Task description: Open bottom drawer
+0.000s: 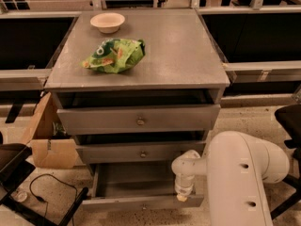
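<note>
A: Gripper (181, 196) first. Where do we log it?

B: Low, pointing down at the front rim of the bottom drawer (117, 203), right of centre, hanging off the white arm (244, 182). Wide, narrow or clamped on the rim, we cannot tell (the wrist blocks our line).

A: And the drawer itself?

B: Lowest tier of the cabinet (178, 55), under the middle drawer (108, 153). It stands well out, grey tray open to view. We judge the opening mostly done.

A: How do we finish it well?

B: Pull straight out along the runners, level and slow. Our contact sits off-centre to the right, so any sideways drag could twist the tray and jam it. We'd ease off before the end of travel.

A: Heading?

B: Front faces the camera. Long axis runs left to right, parallel to the cabinet front; travel is across it, outward.

A: Anything nearby?

B: Bowl (107, 21) and green bag (115, 55) on top, well apart from the work. Cardboard box (47, 140) on the floor to the left.
</note>
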{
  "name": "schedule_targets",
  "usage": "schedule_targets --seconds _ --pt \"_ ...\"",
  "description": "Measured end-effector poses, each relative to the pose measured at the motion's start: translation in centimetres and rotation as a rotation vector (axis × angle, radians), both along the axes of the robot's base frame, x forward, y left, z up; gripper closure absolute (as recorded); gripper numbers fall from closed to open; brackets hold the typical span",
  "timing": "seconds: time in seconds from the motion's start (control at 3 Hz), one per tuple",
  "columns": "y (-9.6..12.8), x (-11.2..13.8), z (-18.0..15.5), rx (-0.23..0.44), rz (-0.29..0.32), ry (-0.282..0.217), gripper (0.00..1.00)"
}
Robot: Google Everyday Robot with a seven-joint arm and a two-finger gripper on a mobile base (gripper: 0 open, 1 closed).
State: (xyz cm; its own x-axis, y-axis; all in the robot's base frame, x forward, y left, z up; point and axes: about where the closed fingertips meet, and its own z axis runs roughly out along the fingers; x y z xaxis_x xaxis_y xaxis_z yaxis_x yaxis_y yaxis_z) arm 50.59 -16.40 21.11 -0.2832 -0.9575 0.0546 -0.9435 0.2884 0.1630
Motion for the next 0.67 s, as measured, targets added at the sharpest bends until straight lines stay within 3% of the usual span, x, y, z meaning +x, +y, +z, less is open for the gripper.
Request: schedule_targets --seconds 0.33,0.67 --pt "0.0 0.0 0.0 0.0 0.0 0.0 0.27" --pt "0.0 0.0 0.0 0.0 0.0 0.0 0.04"
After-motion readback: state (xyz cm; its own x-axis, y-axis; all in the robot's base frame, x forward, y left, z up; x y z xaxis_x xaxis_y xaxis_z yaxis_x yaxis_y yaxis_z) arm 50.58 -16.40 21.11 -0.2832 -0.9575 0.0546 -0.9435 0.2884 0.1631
